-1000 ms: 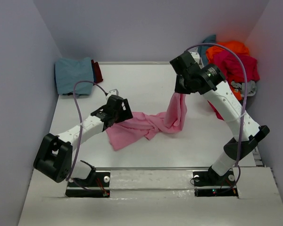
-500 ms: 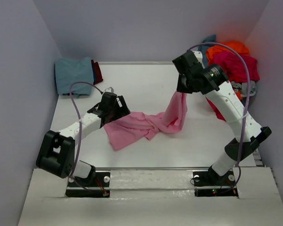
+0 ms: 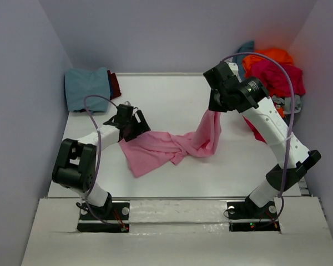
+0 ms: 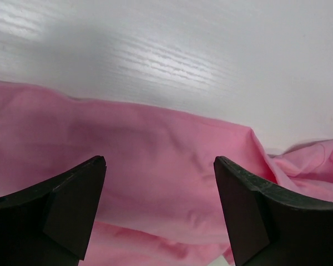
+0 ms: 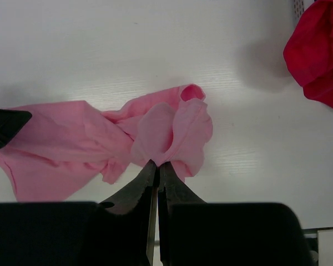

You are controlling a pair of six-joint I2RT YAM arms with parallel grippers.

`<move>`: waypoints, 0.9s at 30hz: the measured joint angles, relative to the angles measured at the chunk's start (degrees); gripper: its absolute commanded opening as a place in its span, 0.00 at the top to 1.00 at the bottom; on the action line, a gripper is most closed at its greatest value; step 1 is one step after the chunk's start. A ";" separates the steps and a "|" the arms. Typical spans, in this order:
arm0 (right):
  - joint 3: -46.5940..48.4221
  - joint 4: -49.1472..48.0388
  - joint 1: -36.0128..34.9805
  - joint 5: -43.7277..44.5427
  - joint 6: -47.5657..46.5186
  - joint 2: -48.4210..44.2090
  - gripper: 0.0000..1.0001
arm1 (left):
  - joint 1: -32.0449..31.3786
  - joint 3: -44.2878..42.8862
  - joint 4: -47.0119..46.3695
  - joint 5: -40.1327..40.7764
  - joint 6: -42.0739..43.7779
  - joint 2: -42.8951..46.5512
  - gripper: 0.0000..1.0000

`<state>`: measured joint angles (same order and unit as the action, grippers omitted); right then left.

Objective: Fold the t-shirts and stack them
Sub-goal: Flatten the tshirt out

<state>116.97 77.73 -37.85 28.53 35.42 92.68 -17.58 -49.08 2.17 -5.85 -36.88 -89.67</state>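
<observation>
Right wrist: pink t-shirt (image 5: pixel 166 130) pinched between closed jaws.

Upper left overhead, a dark red garment (image 3: pixel 115 84) shows only a sliver behind the folded blue t-shirt (image 3: pixel 87 88). The crimson t-shirt (image 5: pixel 319 52) runs off the right wrist view's upper right; the pink t-shirt (image 4: pixel 155 160) off the left wrist view's bottom.

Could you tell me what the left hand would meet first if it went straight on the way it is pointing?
The left hand would most likely meet the pink t-shirt, spread right ahead of its open fingers; how near is unclear.
</observation>
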 measured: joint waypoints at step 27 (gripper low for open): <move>-4.37 -1.90 0.37 -1.09 -0.63 -0.83 0.93 | 2.95 -3.87 20.20 17.40 3.56 -1.64 0.28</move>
<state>112.60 75.83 -37.47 27.44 34.79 91.85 -14.63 -52.95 22.37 11.55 -33.32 -91.31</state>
